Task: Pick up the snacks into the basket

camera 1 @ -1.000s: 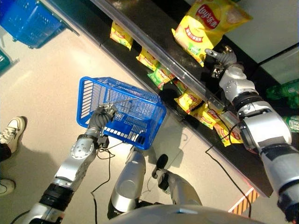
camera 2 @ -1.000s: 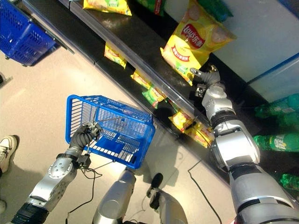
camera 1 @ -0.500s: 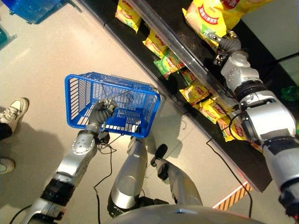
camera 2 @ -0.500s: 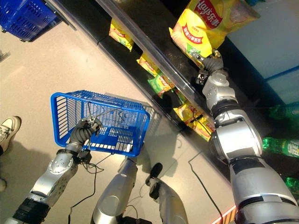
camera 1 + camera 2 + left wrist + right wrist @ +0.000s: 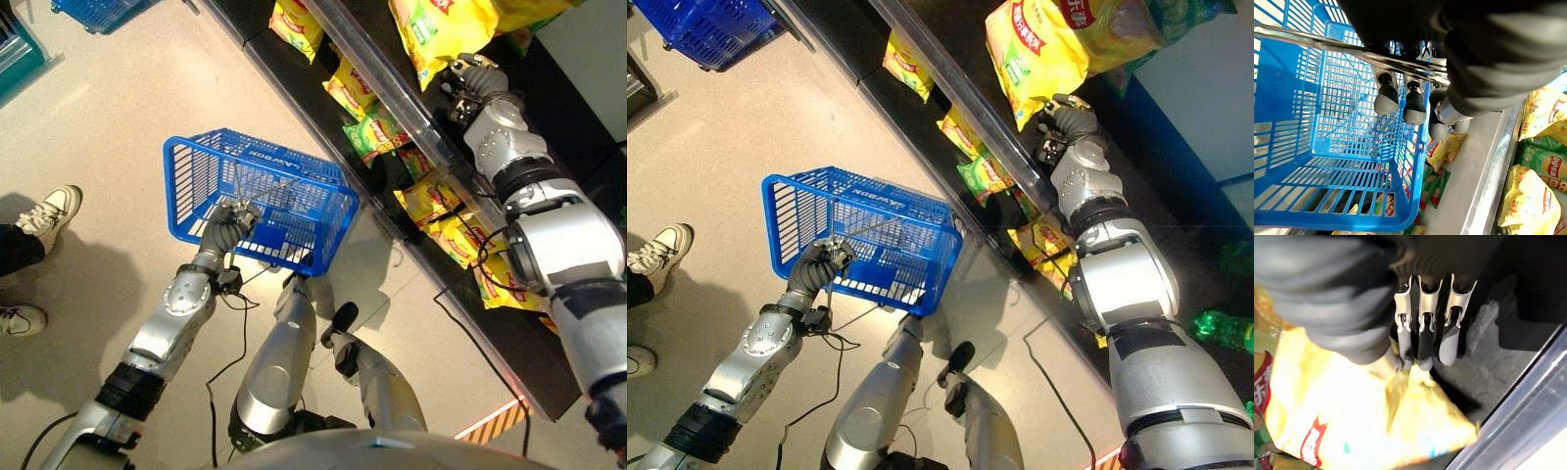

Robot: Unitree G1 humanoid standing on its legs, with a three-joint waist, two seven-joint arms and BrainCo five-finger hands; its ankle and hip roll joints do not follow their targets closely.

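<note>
A large yellow chip bag [image 5: 441,29] lies on the upper dark shelf. My right hand [image 5: 472,83] reaches up to its lower corner. In the right wrist view the fingers [image 5: 1422,347] and thumb are closing on that corner of the bag [image 5: 1352,421]. A blue plastic basket [image 5: 211,147] hangs over the floor in front of the shelves, with nothing in it. My left hand [image 5: 227,227] is shut on its thin wire handle [image 5: 1327,44], and the curled fingers [image 5: 1410,103] show above the basket's mesh [image 5: 1317,161].
Green and yellow snack bags [image 5: 377,132] lie on the lower shelf, behind a clear shelf rail [image 5: 392,98]. Another blue basket [image 5: 98,12] stands at the far left. A person's shoes [image 5: 54,211] are on the floor at the left. A green bottle [image 5: 1225,328] lies at the right.
The camera has shifted. My right hand has closed in on the chip bag's lower corner and is now closing on it. The left hand keeps hold of the basket handle.
</note>
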